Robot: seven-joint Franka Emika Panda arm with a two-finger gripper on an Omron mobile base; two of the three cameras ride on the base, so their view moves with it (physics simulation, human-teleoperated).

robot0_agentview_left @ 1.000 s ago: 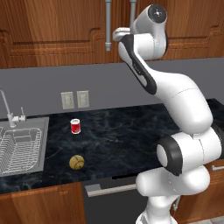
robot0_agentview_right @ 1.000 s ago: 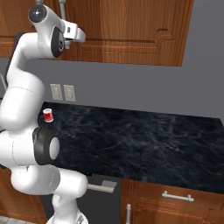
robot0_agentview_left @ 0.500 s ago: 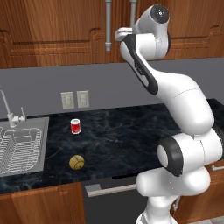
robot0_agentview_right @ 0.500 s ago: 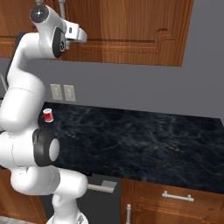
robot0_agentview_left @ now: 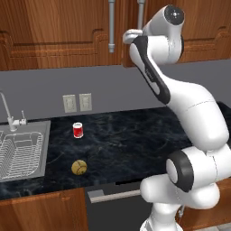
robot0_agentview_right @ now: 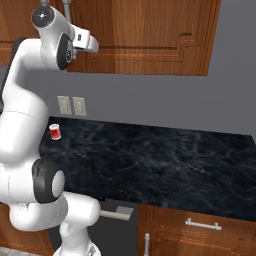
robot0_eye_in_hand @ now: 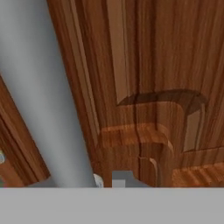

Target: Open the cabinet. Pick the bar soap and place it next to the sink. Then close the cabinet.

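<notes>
- Arm is raised high; the end effector (robot0_agentview_left: 128, 37) sits at the lower edge of the reddish-brown wooden wall cabinet (robot0_agentview_left: 54, 31), right at the seam between its two doors.
- In the left base view, two long vertical grey metal bar handles reach down to the end effector's height: left door's handle (robot0_agentview_left: 111, 25), right door's handle (robot0_agentview_left: 140, 16). The end effector lies at the lower part of the right one.
- Hand view: a grey bar handle (robot0_eye_in_hand: 48, 100) runs diagonally across the left side, very close to the camera; raised panel moulding of the door (robot0_eye_in_hand: 153, 118) is to its right. Cannot tell whether the fingers touch the handle.
- End effector state: cannot tell how wide the jaws stand; the fingertips are hidden at the bottom of the hand view and too small in the base views. Nothing visibly held.
- The left cabinet door looks closed, the right one slightly open.
- Right base view: the end effector (robot0_agentview_right: 90, 44) points toward the lower part of the cabinet door, just in front of the wood.
- Well below the end effector, the dark marbled stone counter (robot0_agentview_left: 135, 140) carries a small red can (robot0_agentview_left: 78, 130) and a round yellow-brown ball (robot0_agentview_left: 79, 167); the ball sits nearer the front edge than the can.
- Far below and to the left of the end effector: the rectangular stainless steel sink (robot0_agentview_left: 20, 153) with wire rack inside and a thin chrome faucet (robot0_agentview_left: 8, 113) at its back.
- Two pale wall outlets (robot0_agentview_left: 76, 103) are on the grey backsplash, below the end effector and above the can.
</notes>
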